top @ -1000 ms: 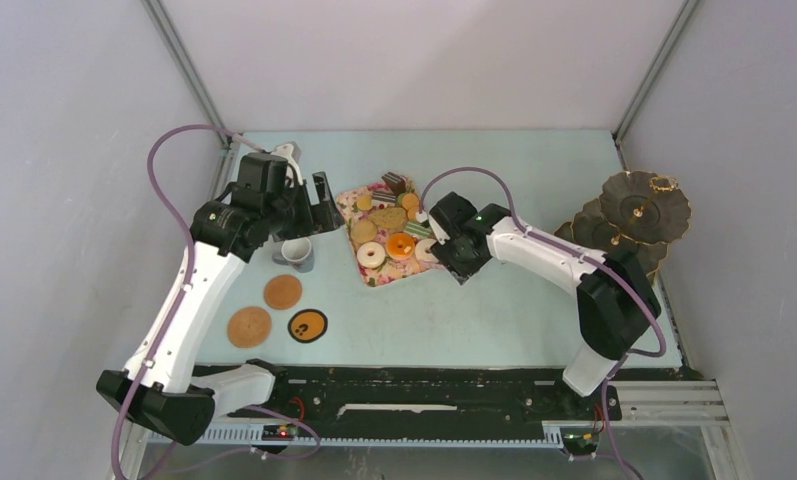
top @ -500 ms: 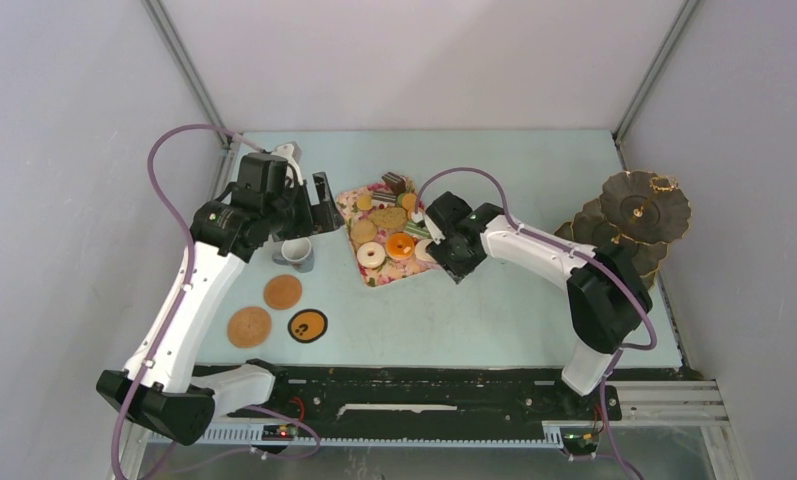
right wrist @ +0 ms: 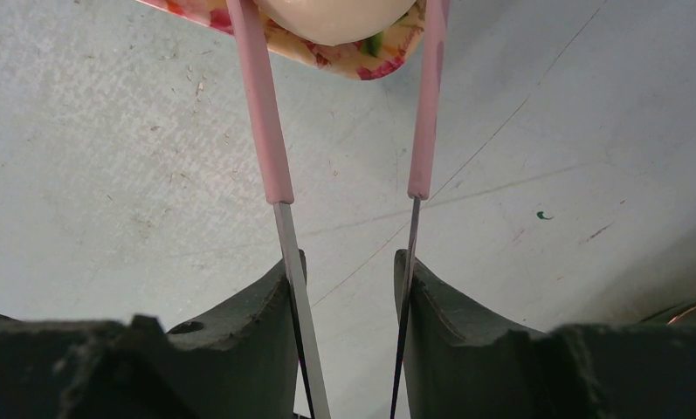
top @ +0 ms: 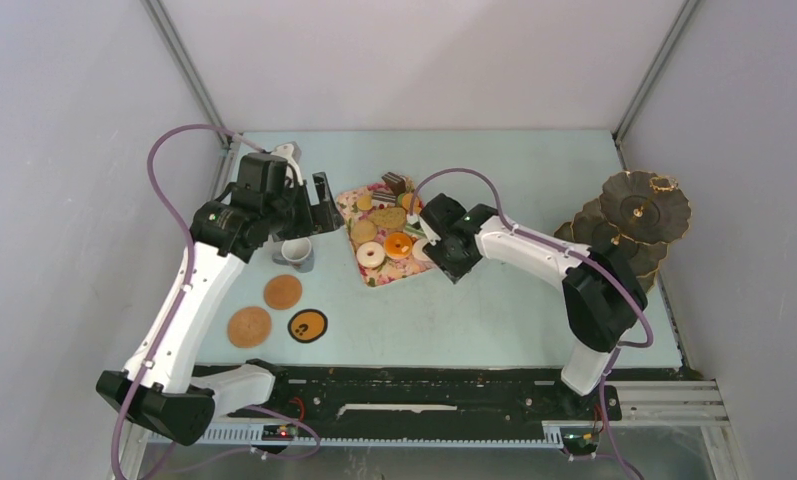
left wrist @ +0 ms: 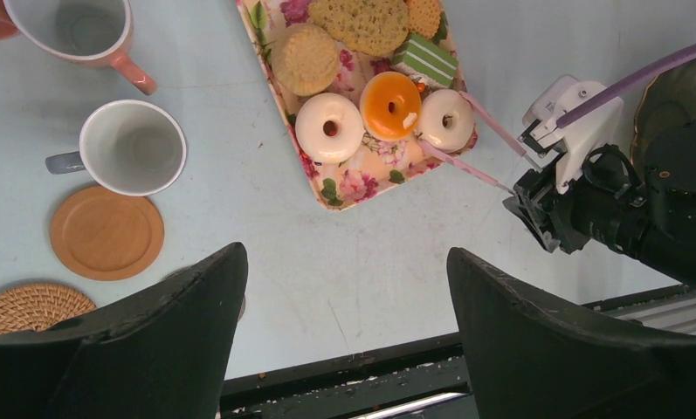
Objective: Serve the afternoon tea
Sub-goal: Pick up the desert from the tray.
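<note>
My right gripper (right wrist: 348, 257) is shut on the metal handles of the pink tongs (right wrist: 265, 131). The tong arms reach onto the floral tray (left wrist: 327, 196) and lie on either side of a white donut (left wrist: 446, 120) at its near right corner. An orange donut (left wrist: 390, 105), another white donut (left wrist: 329, 127), biscuits and cake slices fill the tray. My left gripper (left wrist: 344, 253) hangs open and empty above the table left of the tray. Below it stand a grey mug (top: 296, 252) and a pink mug (left wrist: 82, 30). The dark scalloped stand (top: 629, 220) is at the far right.
Three round coasters lie at the near left: a wooden one (top: 283, 292), a wicker one (top: 249, 327) and an orange one with a dark rim (top: 307, 326). The right arm (top: 534, 255) stretches across the table between stand and tray. Frame posts rise at the back corners.
The right arm has slid left toward the tray, and the tong arms have drawn closer together beside the white donut. The left arm has not moved.
</note>
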You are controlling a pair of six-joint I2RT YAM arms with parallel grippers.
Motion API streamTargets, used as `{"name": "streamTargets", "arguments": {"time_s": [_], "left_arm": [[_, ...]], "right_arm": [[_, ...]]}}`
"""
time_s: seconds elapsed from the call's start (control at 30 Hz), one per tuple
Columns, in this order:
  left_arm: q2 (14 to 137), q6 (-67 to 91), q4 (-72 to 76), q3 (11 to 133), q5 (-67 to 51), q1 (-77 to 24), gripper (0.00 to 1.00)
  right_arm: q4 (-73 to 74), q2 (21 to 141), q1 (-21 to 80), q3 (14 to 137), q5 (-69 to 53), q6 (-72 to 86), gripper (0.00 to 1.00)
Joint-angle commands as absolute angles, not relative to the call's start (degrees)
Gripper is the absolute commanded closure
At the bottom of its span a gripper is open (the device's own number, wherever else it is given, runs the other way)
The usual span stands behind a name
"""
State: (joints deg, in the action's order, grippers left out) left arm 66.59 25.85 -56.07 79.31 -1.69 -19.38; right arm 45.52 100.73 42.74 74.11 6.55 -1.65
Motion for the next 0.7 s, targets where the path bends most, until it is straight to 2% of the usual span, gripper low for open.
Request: {"name": "streamTargets", "arguments": {"time_s": [0.0, 0.1, 0.13, 0.4, 0.67], "left_arm": [[64.8, 24.6, -55.3, 81.6, -1.9, -19.7, 0.09], [64.5, 24.6, -55.4, 81.5, -1.9, -19.8, 0.09], [64.4, 24.7, -55.3, 81.4, -1.9, -19.8, 0.09], [63.7, 25.0, -54.5, 80.5, -2.6, -20.0, 0.09], [63.2, 25.4, -53.8, 79.9, -3.3, -21.5, 0.09]], "right_arm": [[46.6, 98.8, 43.5, 76.7, 9.1, -0.3, 0.86], [48.5, 96.7, 43.6, 76.6, 9.8, 1.1, 0.99], [49.4, 95.8, 43.6, 76.6, 10.1, 1.5, 1.0], [53.2, 84.5, 41.7, 70.8, 14.1, 7.5, 1.0], [56.8, 71.5, 34.9, 61.2, 17.7, 32.9, 1.0]]}}
